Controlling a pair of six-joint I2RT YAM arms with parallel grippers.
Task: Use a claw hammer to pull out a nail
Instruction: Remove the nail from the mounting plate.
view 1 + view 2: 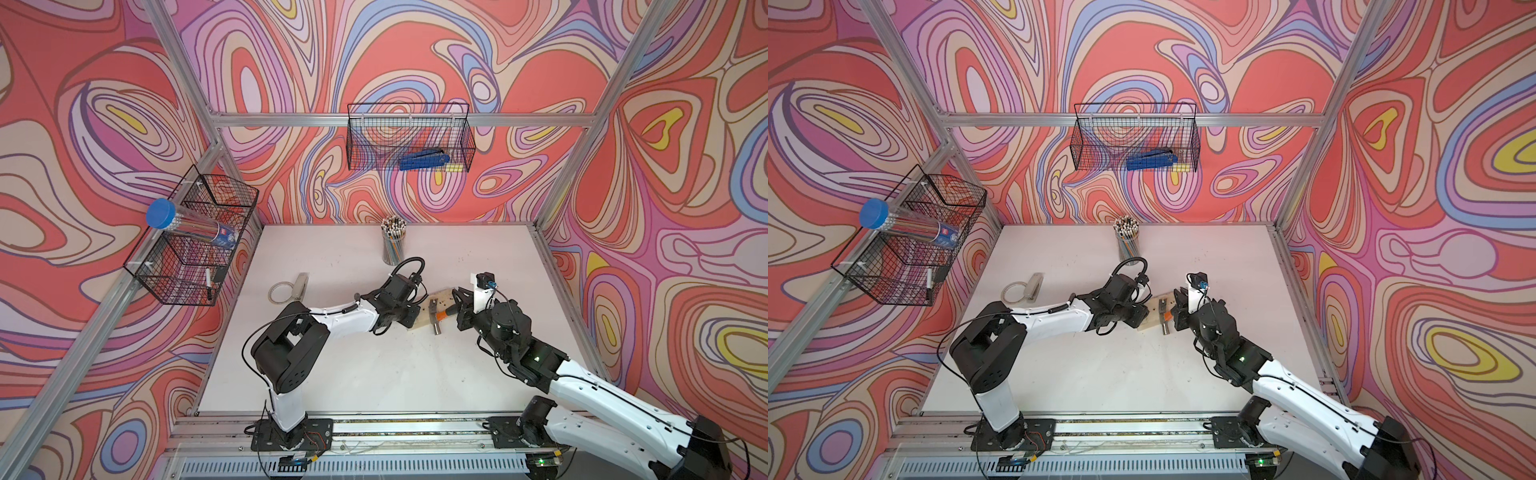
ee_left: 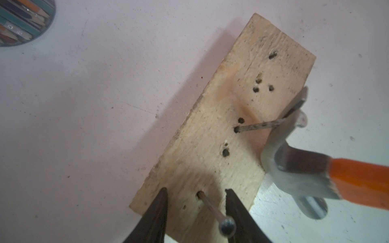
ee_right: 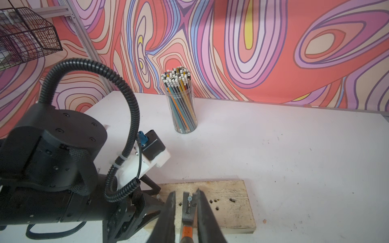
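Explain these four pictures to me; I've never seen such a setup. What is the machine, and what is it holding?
Two robot arms stand at one edge of a white table, each ending in a two-fingered gripper. The two wide pictures come from one camera head overhead; the other two from cameras on the arms' wrists. On the table are a wooden board, a jar of pencils, a stapler and a pale ring. The right gripper is shut on the hammer, whose claw hooks a nail in the board. The left gripper is open, its fingers either side of a second nail.
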